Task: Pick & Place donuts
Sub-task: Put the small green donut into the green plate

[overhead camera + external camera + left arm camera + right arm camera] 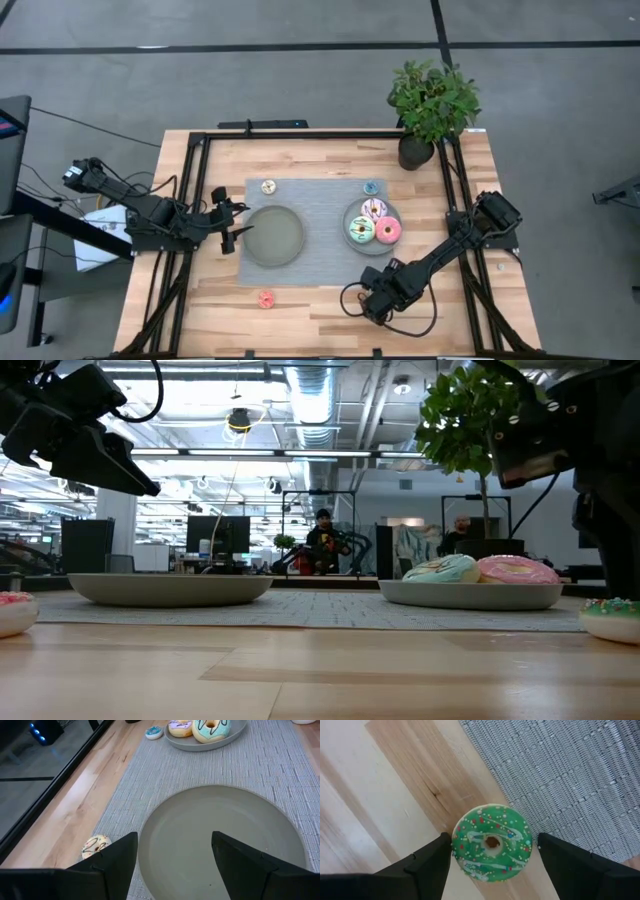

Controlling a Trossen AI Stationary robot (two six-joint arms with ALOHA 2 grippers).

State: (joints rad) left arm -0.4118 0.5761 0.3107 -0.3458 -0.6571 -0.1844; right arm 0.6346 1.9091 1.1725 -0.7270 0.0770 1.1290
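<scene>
Grey mat (310, 235) from above: your left gripper (232, 225) hangs at the rim of the bare plate (272, 236), while the pink donut (388, 231), mint donut (360, 231) and lilac donut (374, 209) fill the other plate (351, 213). The red donut (266, 298) sits on open wood. Your left wrist view shows fingers (115, 862) apart over the bare plate. Your right wrist view shows the right gripper (492, 851) spread wide, straddling the green donut (492, 842) at the mat's edge, not touching it.
</scene>
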